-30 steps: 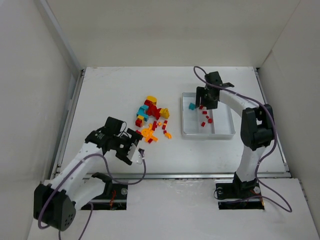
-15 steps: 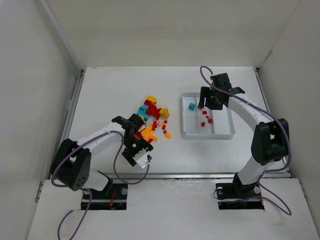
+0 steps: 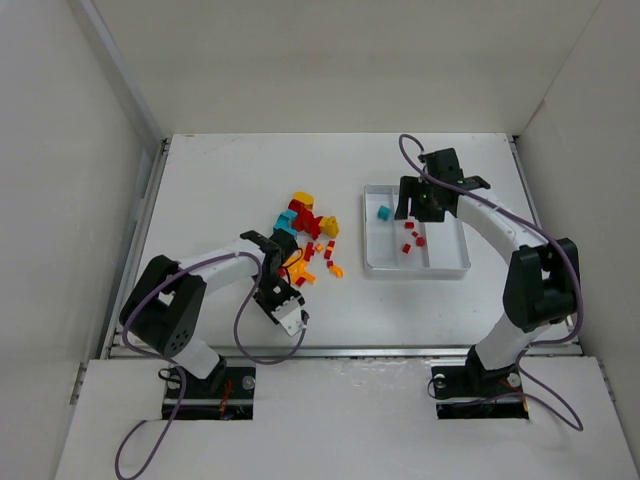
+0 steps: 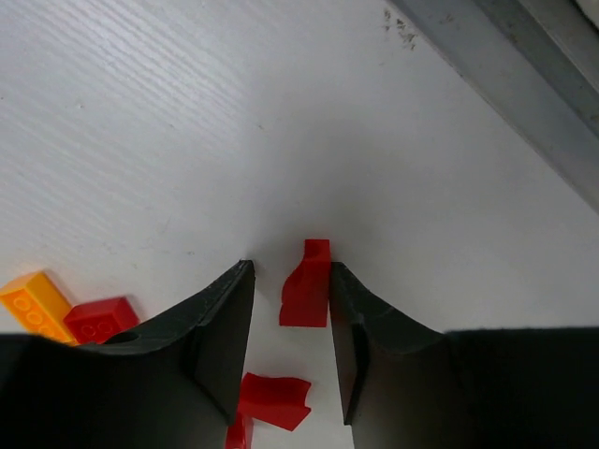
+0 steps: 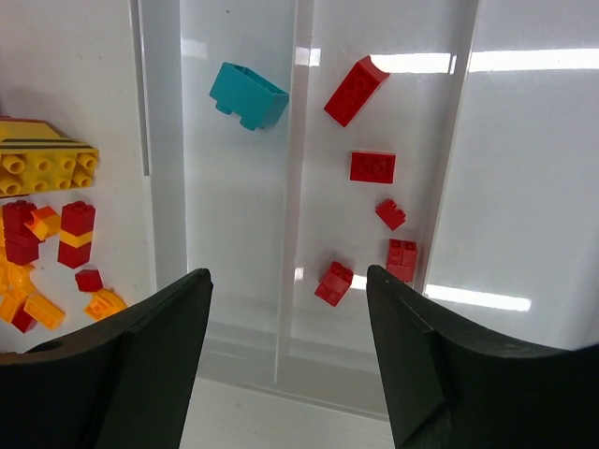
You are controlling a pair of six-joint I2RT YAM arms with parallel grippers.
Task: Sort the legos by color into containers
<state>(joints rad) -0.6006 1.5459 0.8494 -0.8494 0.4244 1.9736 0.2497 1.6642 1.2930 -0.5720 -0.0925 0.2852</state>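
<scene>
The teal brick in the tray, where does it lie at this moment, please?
In the right wrist view, the teal brick lies alone in the tray's left compartment, one divider away from the red bricks.

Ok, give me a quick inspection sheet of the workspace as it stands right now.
Surface: white table, carrying only bricks and tray.
Job's things: loose legos in red, yellow and teal, piled left of the tray; one teal brick in the compartment nearest the pile, red bricks in the middle one.
Clutter: nothing seen.
End effectors: left end effector open, low, straddling a red brick; right end effector open above the tray.
Cables: purple cables along both arms.
Surroundings: white walls; metal rail at the near edge.
</scene>
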